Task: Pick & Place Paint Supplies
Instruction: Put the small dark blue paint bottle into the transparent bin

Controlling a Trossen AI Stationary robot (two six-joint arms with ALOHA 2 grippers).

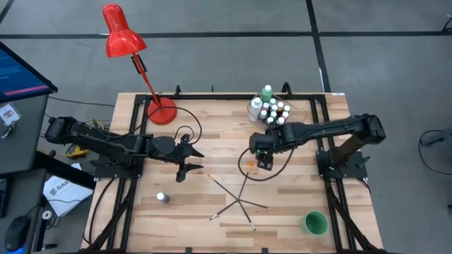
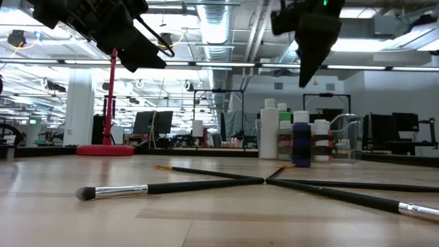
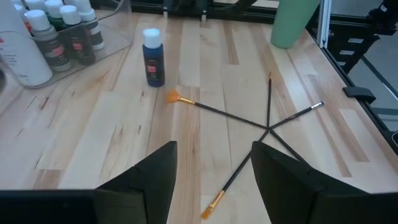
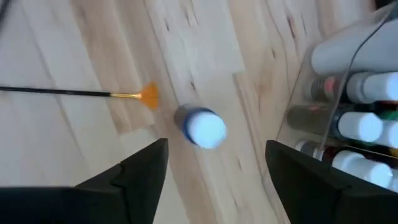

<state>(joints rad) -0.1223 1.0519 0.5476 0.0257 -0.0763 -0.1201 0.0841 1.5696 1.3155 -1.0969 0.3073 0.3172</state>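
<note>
A blue paint bottle with a white cap stands upright on its base on the wooden table, just in front of the clear tub. My right gripper hangs open above it, pointing steeply down, touching nothing. Inside the tub stand several white-capped bottles and a taller green one. Several thin dark paintbrushes lie crossed on the table. Another small bottle stands near the left front. My left gripper waits open at the centre left.
A green cup stands at the near right corner. A red desk lamp has its base at the far left. An orange fan brush tip lies close beside the blue bottle. Dark cables loop over the table.
</note>
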